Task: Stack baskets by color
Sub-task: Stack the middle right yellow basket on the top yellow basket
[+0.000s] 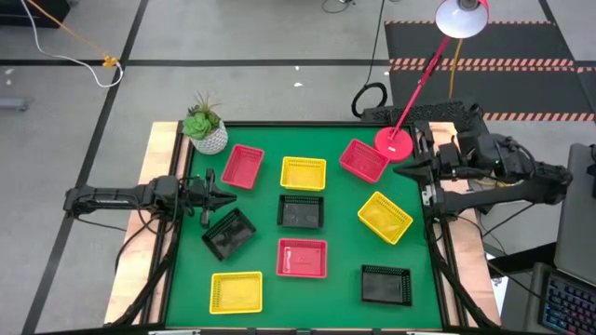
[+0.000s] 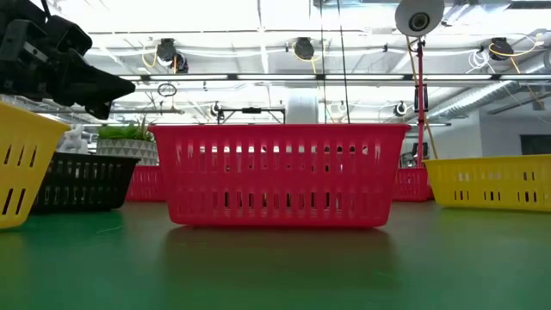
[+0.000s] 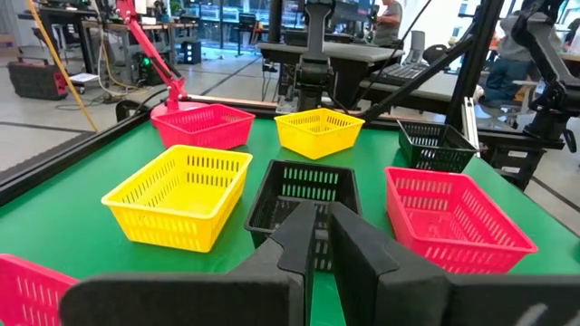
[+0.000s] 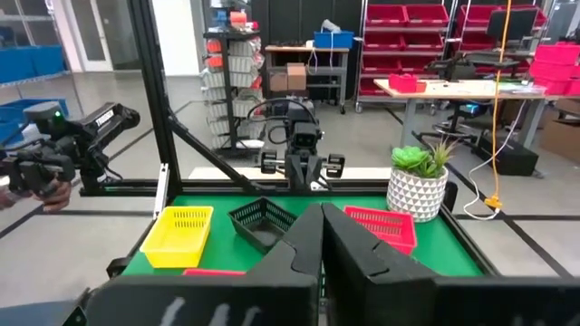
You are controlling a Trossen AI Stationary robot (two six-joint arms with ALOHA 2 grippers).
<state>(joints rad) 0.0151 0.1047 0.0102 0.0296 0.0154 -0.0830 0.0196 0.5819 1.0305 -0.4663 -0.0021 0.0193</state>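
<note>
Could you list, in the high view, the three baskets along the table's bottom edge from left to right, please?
Yellow basket → red basket → black basket.

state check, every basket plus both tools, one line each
red baskets: apart, none stacked
yellow baskets: apart, none stacked
black baskets: apart, upright, the left one tilted on the mat
left tool: nearly shut, empty, near the left black basket
right tool: shut, empty, at the table's right edge
</note>
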